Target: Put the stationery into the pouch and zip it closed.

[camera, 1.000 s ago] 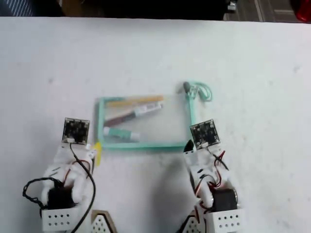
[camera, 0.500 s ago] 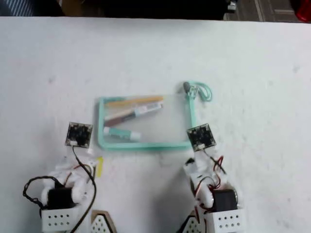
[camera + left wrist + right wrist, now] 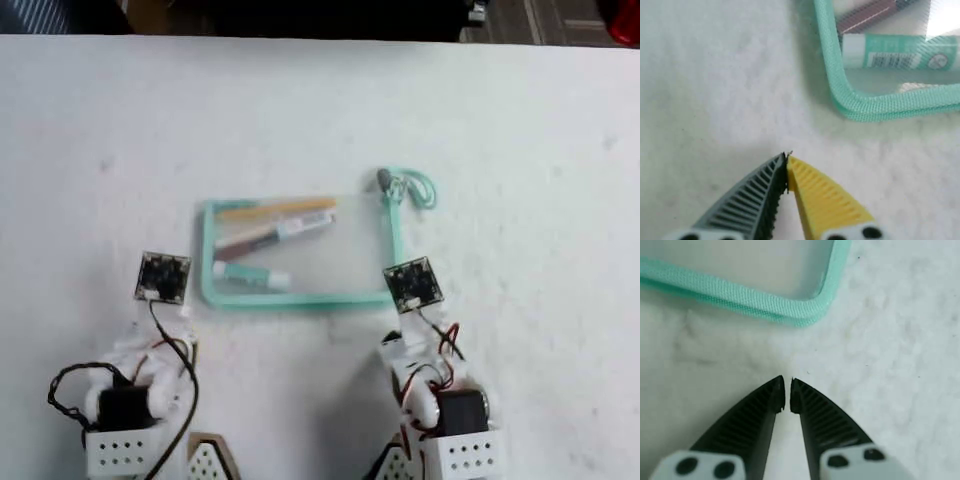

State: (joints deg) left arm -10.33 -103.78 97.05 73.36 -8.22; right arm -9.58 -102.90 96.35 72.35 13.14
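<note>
Both arms have pulled back from the pouch point(image 3: 300, 298) toward their bases, the left one further, while the pouch has kept its place in the middle of the table point(image 3: 500, 120). The left gripper point(image 3: 786, 162) sits just off the pouch's near corner, fingers pressed together on nothing. The right gripper point(image 3: 787, 390) is beside the other near corner, tips all but touching and equally empty. A yellow pencil point(image 3: 280, 208), a brown pen point(image 3: 250, 240) and a green tube point(image 3: 250, 275) all lie inside. The zip pull point(image 3: 385, 180) rests at the far corner with its cord point(image 3: 420, 188), so the zip appears run home and the task looks essentially finished.
</note>
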